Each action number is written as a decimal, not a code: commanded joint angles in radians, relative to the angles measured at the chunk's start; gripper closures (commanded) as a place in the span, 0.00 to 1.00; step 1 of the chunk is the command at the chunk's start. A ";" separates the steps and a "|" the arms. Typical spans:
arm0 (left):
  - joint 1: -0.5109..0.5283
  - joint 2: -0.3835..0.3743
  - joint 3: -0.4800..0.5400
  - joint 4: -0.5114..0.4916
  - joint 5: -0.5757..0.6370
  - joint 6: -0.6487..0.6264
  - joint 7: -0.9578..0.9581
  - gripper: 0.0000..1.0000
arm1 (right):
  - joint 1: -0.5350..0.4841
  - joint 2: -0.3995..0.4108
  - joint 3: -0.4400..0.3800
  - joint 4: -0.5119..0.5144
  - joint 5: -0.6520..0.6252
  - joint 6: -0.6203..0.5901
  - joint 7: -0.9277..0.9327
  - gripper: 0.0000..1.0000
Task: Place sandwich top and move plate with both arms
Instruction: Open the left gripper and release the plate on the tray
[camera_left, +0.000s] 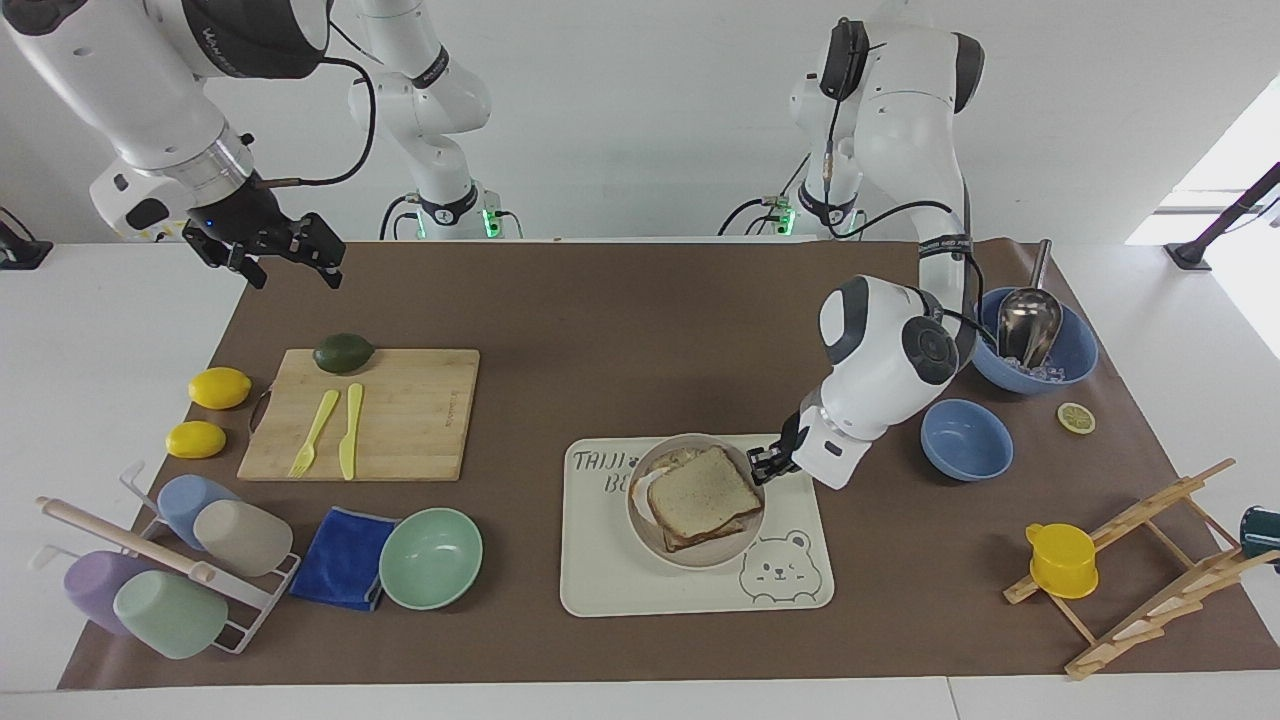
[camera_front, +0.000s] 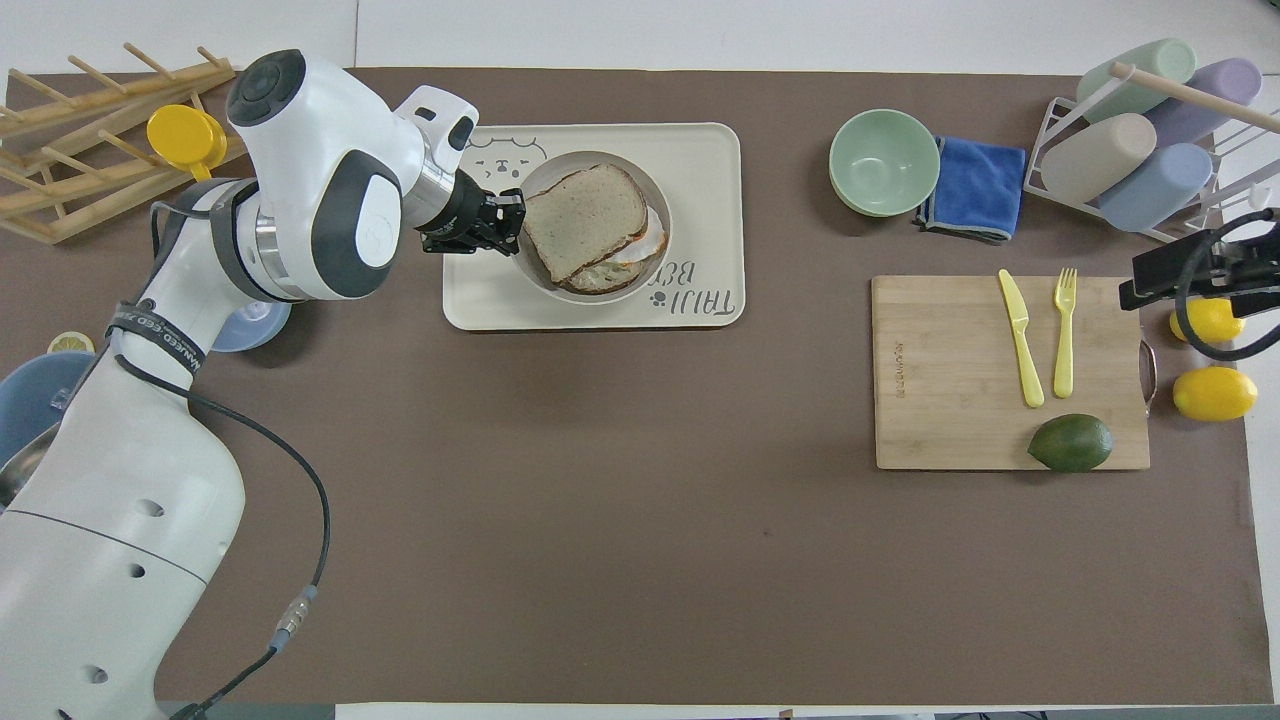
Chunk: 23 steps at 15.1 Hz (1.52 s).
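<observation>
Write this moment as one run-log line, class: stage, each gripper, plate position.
stage: plate move | left gripper: shut on plate rim | right gripper: open, waiting over table edge | plate: over tray | sandwich top: on sandwich

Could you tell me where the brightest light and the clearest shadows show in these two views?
Facing view: a blown-out bright patch at the upper corner above the wooden rack; the left gripper sits at the plate rim. Overhead view: the plate casts little shadow on the tray.

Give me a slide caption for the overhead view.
Left end effector grips the plate, sandwich top on, over the tray.
</observation>
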 joint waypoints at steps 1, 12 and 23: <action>0.005 0.017 0.001 0.003 -0.007 0.037 0.012 1.00 | -0.004 0.001 0.006 0.004 -0.019 -0.020 -0.017 0.00; 0.001 0.005 0.001 -0.068 0.035 0.091 0.031 0.37 | -0.003 0.001 0.006 0.004 -0.033 -0.020 -0.019 0.00; 0.008 0.000 0.002 -0.030 0.095 -0.005 0.035 0.00 | 0.034 0.001 -0.006 0.005 -0.030 -0.027 -0.025 0.00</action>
